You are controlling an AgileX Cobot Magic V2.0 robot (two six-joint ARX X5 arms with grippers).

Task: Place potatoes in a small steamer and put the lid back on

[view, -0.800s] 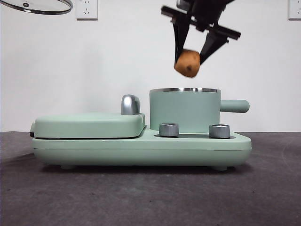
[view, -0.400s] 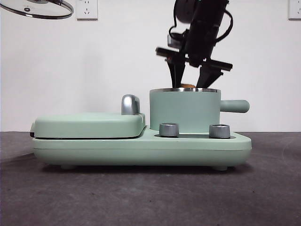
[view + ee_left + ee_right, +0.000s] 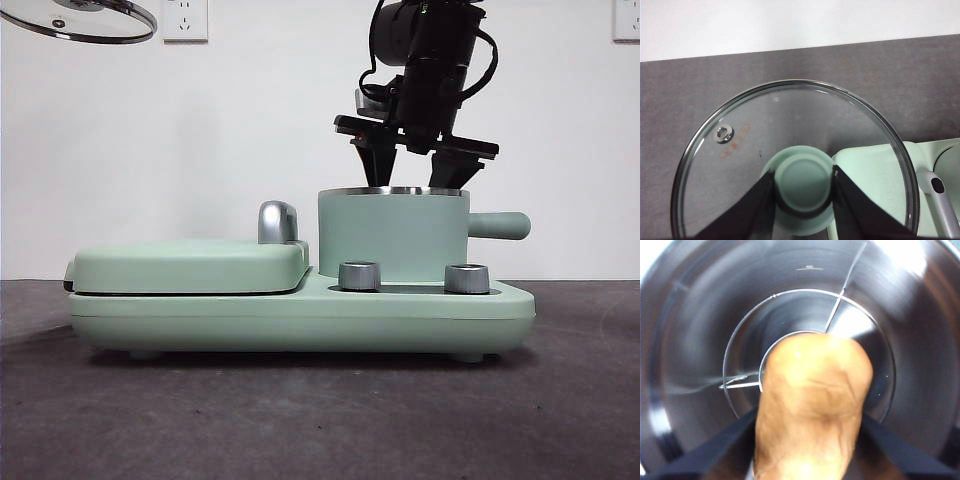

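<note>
The mint green steamer [image 3: 393, 235] stands on the right of the appliance base, with its stubby handle [image 3: 500, 225] pointing right. My right gripper [image 3: 412, 172] reaches down into it from above, with its tips below the steel rim. In the right wrist view the gripper [image 3: 810, 445] is opening to release the orange-brown potato [image 3: 812, 400] inside the steamer's steel interior [image 3: 700, 340]. The front view hides the potato. My left gripper [image 3: 803, 186] is shut on the mint knob of the glass lid [image 3: 740, 145]. It holds the lid high at the upper left of the front view [image 3: 75, 18].
The flat mint green griddle cover [image 3: 190, 265] with its chrome handle [image 3: 277, 222] lies to the left of the steamer on the shared base [image 3: 300, 318]. Two steel knobs [image 3: 359, 276] [image 3: 467, 278] sit at the front of the base. Dark table lies all around it.
My right gripper has come down with the potato from above the steamer into it. The potato has dropped out of sight behind the steamer's wall. The lid has hardly moved.
</note>
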